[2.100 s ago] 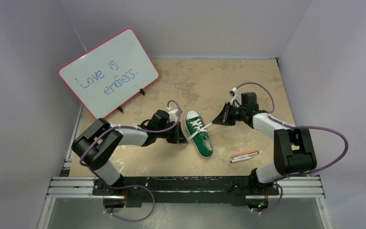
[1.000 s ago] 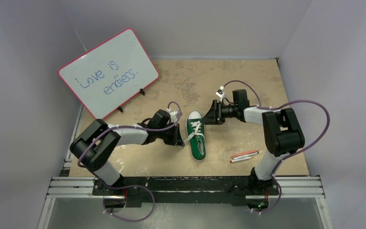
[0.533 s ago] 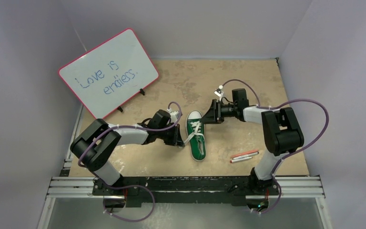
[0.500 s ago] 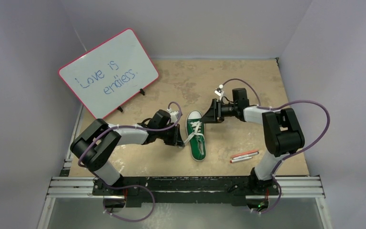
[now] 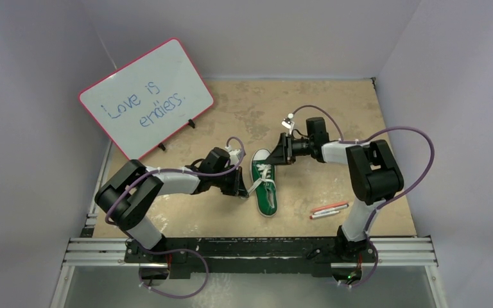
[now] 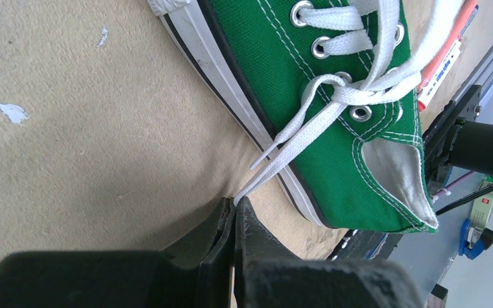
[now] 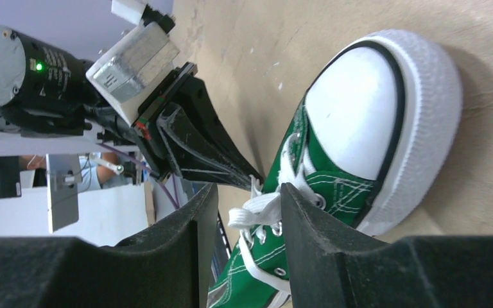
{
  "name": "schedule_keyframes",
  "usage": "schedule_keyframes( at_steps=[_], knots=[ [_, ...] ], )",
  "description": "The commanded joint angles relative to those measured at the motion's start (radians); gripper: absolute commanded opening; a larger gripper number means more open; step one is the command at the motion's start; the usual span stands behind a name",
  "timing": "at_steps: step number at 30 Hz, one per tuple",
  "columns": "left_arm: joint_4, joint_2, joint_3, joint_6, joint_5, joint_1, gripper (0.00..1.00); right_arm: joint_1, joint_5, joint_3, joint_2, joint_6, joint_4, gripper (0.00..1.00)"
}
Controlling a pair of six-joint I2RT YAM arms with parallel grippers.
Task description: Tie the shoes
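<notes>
The green sneaker [image 5: 264,184] lies on the tan table, white toe cap pointing away from the arm bases; it also shows in the left wrist view [image 6: 334,122] and the right wrist view [image 7: 334,173]. My left gripper [image 5: 245,187] sits low at the shoe's left side, shut on a white lace [image 6: 276,160] that runs taut from the knot to its fingertips [image 6: 235,204]. My right gripper [image 5: 275,154] is open just above the toe; its fingers [image 7: 298,212] stand apart, with a lace loop [image 7: 257,208] between them, not gripped.
A pink-framed whiteboard [image 5: 146,97] leans at the back left. Three marker pens [image 5: 328,210] lie to the right of the shoe. Purple walls enclose the table on three sides. A metal rail [image 5: 250,250] runs along the near edge.
My right gripper let go of the lace it held taut to the right, opened and moved left to the toe. The shoe's heel swung left, straightening the shoe. The left gripper stayed put.
</notes>
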Motion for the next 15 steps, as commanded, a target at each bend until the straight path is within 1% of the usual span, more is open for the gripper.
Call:
schedule_keyframes(
  at_steps=[1,5,9,15],
  knots=[
    [0.009,0.008,0.03,0.008,0.023,-0.001,0.0,0.012,-0.082,-0.035,-0.021,0.067,0.121,0.42],
    [0.012,0.014,0.031,0.008,0.026,-0.001,0.0,0.013,-0.091,-0.078,-0.056,0.079,0.136,0.4],
    [0.019,0.015,0.031,0.008,0.031,-0.001,0.0,0.014,-0.083,-0.091,-0.053,0.081,0.148,0.45],
    [0.016,0.016,0.035,0.009,0.034,-0.001,0.0,0.014,-0.066,-0.07,-0.031,0.096,0.155,0.45]
  ],
)
